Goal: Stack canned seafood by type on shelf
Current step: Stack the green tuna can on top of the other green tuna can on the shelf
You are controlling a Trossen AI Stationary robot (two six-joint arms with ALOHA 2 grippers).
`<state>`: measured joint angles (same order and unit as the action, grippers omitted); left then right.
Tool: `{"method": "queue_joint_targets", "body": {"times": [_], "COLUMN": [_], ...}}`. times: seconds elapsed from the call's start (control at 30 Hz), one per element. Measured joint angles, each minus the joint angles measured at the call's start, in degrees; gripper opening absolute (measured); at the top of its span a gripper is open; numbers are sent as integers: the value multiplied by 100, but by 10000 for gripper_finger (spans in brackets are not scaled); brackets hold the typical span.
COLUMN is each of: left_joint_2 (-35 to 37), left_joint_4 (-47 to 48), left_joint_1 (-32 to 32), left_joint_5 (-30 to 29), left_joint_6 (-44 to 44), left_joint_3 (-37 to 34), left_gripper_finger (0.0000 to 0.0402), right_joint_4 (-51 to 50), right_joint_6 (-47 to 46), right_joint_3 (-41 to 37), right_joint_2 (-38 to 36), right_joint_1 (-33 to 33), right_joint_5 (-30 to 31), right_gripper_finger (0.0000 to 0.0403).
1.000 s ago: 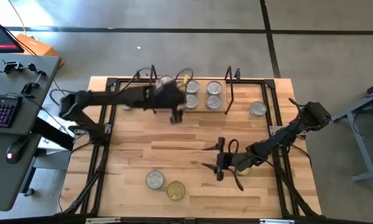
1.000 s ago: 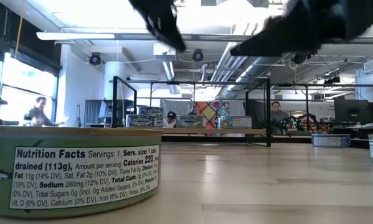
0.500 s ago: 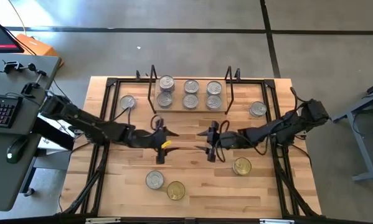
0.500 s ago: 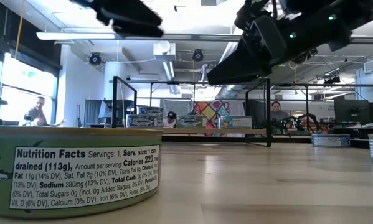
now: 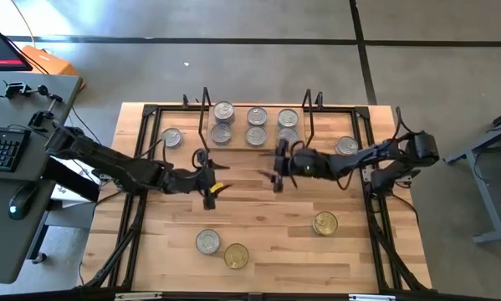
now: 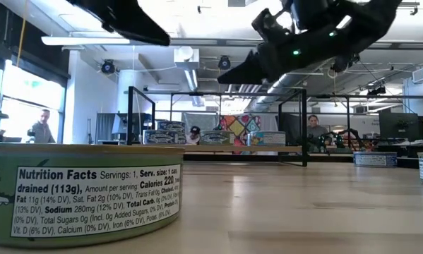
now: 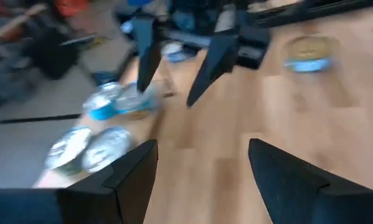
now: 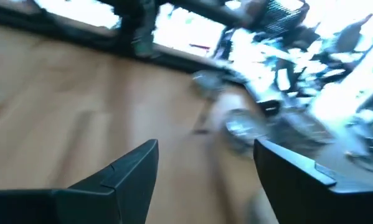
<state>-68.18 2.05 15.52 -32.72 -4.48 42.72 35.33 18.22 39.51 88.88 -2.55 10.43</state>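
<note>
- The shelf [image 5: 254, 147] at the table's far edge carries seven tins [image 5: 256, 116]; five tins lie loose: one [image 5: 171, 138] left of it, one [image 5: 346, 146] right, three near the front edge, two gold-lidded [image 5: 324, 223].
- The right gripper [image 5: 277, 166] has swung from mid-table up to just before the shelf, fingers spread, empty.
- The left gripper [image 5: 207, 180] has drawn back from the shelf to mid-table, fingers wide, empty.
- Judging by this, one placement is finished and no tin is in hand.

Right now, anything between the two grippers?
No. The high view shows only bare table between the left gripper and the right gripper.
</note>
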Motion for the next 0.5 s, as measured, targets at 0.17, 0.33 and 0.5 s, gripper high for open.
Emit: {"method": "queue_joint_targets", "body": {"times": [0.17,0.33,0.5], "left_joint_2": [159,516,923], "left_joint_4": [-1382,-2461,-2437], "left_joint_1": [-747,-1592,-2066], "left_joint_5": [12,952,1102], "left_joint_6": [-434,-692,-824], "left_joint_3": [-771,-1361,-1421], "left_gripper_finger": [242,242,242], "right_joint_4": [463,627,608], "right_joint_6": [304,515,799], "right_joint_3": [2,10,165], "right_joint_2": [0,-2,-2], "right_joint_1": [-588,-1155,-1589], "right_joint_5": [3,3,12], "right_gripper_finger": [254,254,254]}}
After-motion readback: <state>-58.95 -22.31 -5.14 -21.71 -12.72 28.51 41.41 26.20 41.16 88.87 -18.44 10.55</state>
